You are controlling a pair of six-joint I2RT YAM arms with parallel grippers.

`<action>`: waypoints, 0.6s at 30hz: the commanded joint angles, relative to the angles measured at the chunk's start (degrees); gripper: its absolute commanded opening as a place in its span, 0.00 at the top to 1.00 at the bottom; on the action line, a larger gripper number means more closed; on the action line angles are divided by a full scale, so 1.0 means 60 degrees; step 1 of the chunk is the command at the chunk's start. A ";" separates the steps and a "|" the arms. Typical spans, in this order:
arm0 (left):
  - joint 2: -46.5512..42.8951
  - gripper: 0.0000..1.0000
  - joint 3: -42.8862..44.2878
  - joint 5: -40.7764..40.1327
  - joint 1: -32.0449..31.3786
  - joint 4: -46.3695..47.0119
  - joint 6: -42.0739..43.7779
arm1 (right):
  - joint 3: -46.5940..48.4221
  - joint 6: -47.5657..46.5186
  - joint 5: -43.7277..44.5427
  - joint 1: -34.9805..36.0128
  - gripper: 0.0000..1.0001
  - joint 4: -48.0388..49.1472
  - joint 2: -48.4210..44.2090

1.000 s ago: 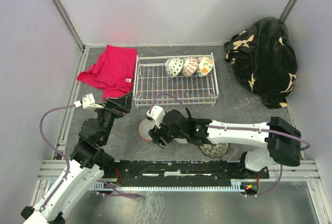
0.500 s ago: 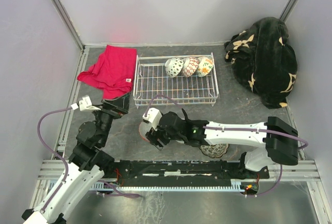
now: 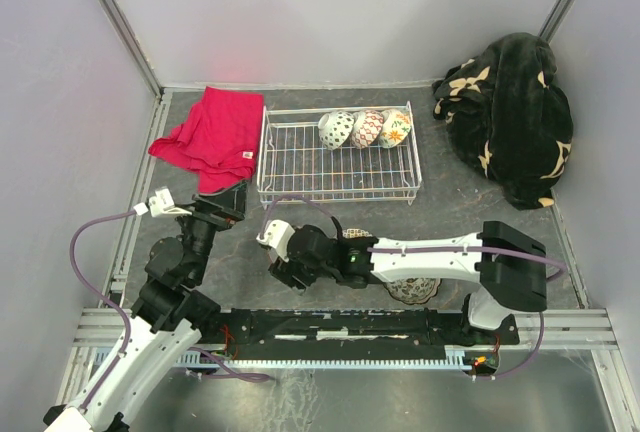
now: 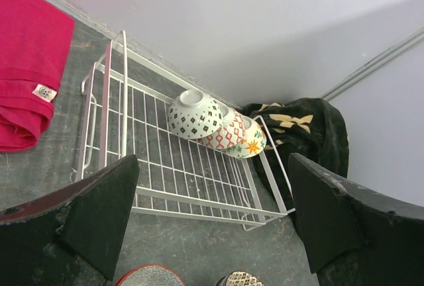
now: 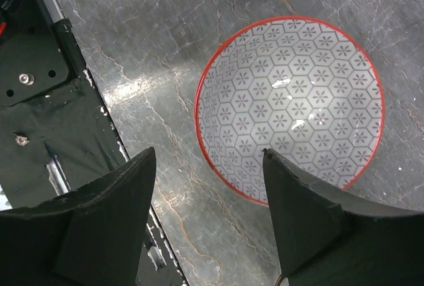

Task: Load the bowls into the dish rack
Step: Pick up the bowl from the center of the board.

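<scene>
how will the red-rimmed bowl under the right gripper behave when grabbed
The red-rimmed bowl shows glossy highlights, so its glazed rim may slip in a pinch. It looks like rigid ceramic, likely to chip if dropped. Upright on the smooth table, it would probably slide rather than tip.

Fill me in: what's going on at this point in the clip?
Two robot arms are loading bowls into a white wire dish rack. Three patterned bowls already lean in a row at its far right end. The right gripper hangs open over a red-rimmed hexagon-pattern bowl on the table, not yet gripping it. The left gripper is open, holds nothing and faces the rack.
</scene>
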 commanded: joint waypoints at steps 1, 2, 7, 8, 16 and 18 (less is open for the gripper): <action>-0.0089 0.00 0.0017 -0.0183 -0.0023 0.0210 0.0331 | 0.0718 -0.0271 0.0353 0.0174 0.28 0.0058 0.0330; -0.0072 0.00 0.0020 -0.0175 -0.0019 0.0210 0.0331 | 0.0781 -0.0291 0.0403 0.0213 0.30 0.0007 0.0419; -0.0067 0.00 0.0035 -0.0158 -0.0018 0.0210 0.0338 | 0.0998 -0.0363 0.0642 0.0300 0.38 -0.0111 0.0683; -0.0067 0.00 0.0036 -0.0156 -0.0025 0.0210 0.0341 | 0.1045 -0.0384 0.0663 0.0316 0.40 -0.0128 0.0732; -0.0125 0.00 0.0043 -0.0157 -0.0018 0.0185 0.0345 | 0.1353 -0.0491 0.0949 0.0423 0.61 -0.0371 0.1090; -0.0140 0.00 0.0049 -0.0153 -0.0023 0.0172 0.0344 | 0.1408 -0.0504 0.1014 0.0452 0.63 -0.0416 0.1162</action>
